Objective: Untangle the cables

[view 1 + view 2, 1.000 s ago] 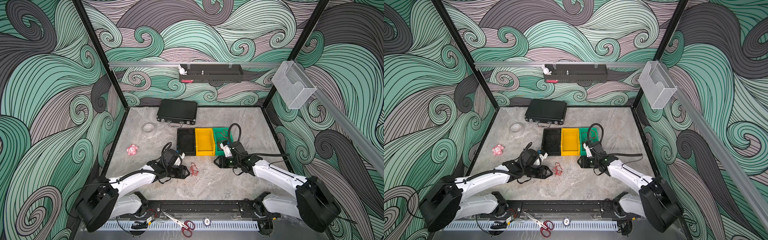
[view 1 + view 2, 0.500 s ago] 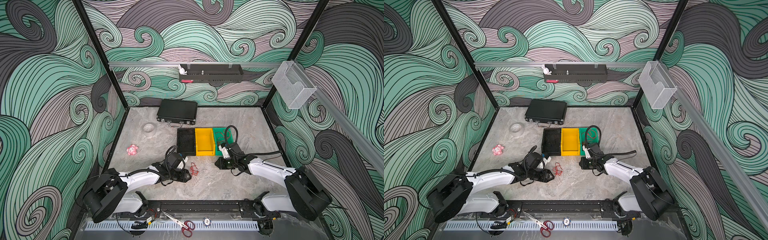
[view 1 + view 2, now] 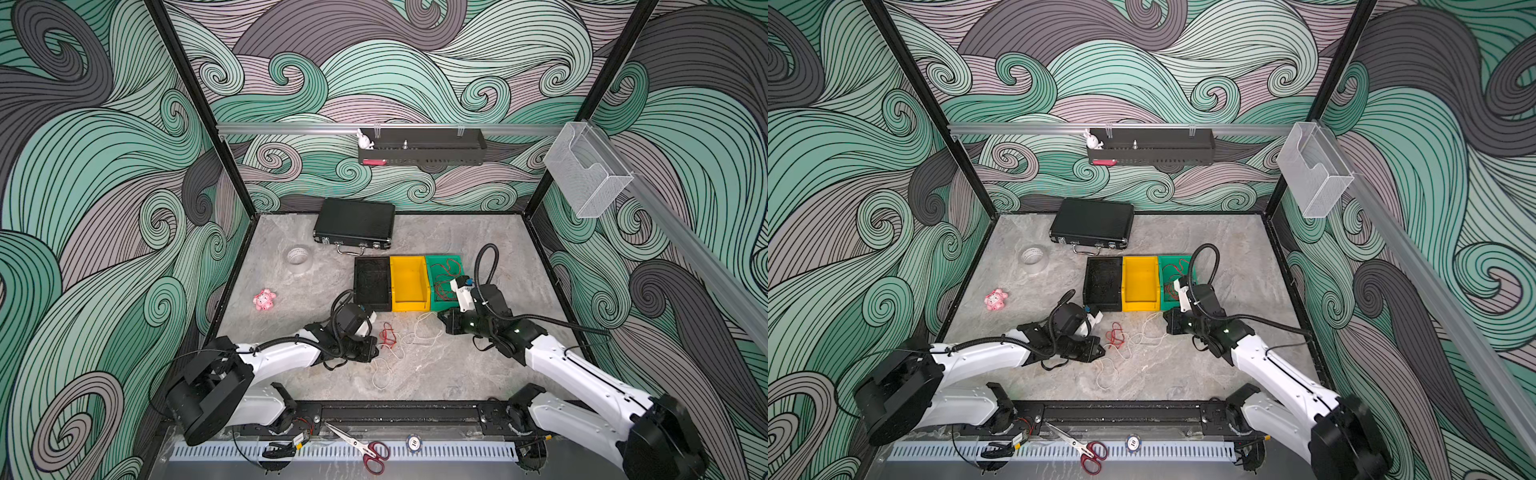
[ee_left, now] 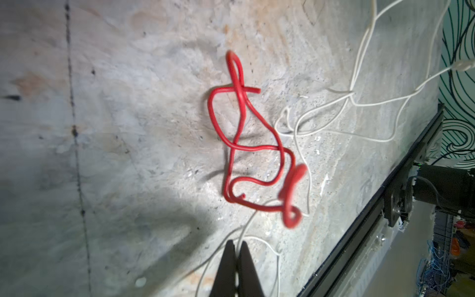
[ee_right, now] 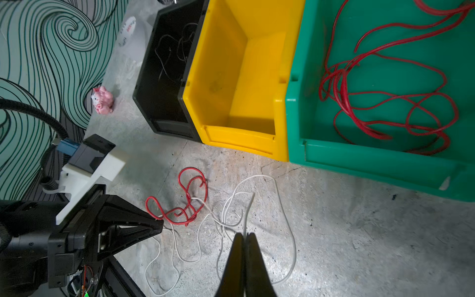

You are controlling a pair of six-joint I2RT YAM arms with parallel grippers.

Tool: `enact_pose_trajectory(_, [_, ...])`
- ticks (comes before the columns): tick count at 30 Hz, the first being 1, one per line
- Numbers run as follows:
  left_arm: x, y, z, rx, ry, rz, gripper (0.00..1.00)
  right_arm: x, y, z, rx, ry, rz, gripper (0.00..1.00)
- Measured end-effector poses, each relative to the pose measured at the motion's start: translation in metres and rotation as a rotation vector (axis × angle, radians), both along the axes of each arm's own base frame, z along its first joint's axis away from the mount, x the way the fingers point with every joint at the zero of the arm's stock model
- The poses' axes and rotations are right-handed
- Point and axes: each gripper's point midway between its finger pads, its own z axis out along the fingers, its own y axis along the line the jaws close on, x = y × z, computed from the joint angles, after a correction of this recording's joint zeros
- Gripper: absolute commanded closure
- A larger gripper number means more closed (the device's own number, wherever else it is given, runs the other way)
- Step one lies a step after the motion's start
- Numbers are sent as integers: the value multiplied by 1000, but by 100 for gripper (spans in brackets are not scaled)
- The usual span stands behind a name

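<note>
Left gripper [image 4: 237,253] and right gripper [image 5: 245,239] each clench the thin white cable [image 5: 259,175], snarled with a kinked thin red cable [image 4: 254,148] at the near middle of the grey marbled tabletop [image 3: 457,374]. Just beyond sits a row of black, yellow and green plastic bins [image 3: 409,309]. Pulling apart could cinch the snarl, or the fine wire could slip free. Teal swirl-patterned walls [image 3: 415,62] enclose the cell.

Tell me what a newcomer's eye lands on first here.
The red cable stands out, knotted into the white cable on the table between the arms. The left gripper and right gripper are each shut on the white cable. Behind the tangle a black bin, yellow bin and green bin stand in a row, the green bin holding more red cables.
</note>
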Motion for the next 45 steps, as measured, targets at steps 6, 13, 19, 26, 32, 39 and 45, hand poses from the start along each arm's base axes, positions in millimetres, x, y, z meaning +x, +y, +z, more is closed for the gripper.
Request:
enact_pose_trajectory(6, [11,6,32,-9,-90,50,100,1,-26,12,-58,-35,-77,99])
enact_pose_trajectory(13, [20,24,61,5,-187,131,100,4,-57,14,-108,-41,-187,99])
enact_pose_trajectory(19, [27,42,82,6,-272,207,100,6,-73,13,-124,-32,-245,98])
enact_pose_trajectory(26, [39,72,126,-12,-394,342,100,9,-81,2,-157,1,-271,99])
enact_pose_trajectory(32, [49,101,162,-14,-467,474,100,9,-85,-11,-187,44,-279,98])
enact_pose_trajectory(39, [58,99,190,-41,-498,484,100,4,-67,-12,-108,64,-206,97])
enact_pose_trajectory(45, [71,69,203,-84,-485,394,100,-2,-54,-13,-49,90,-152,97])
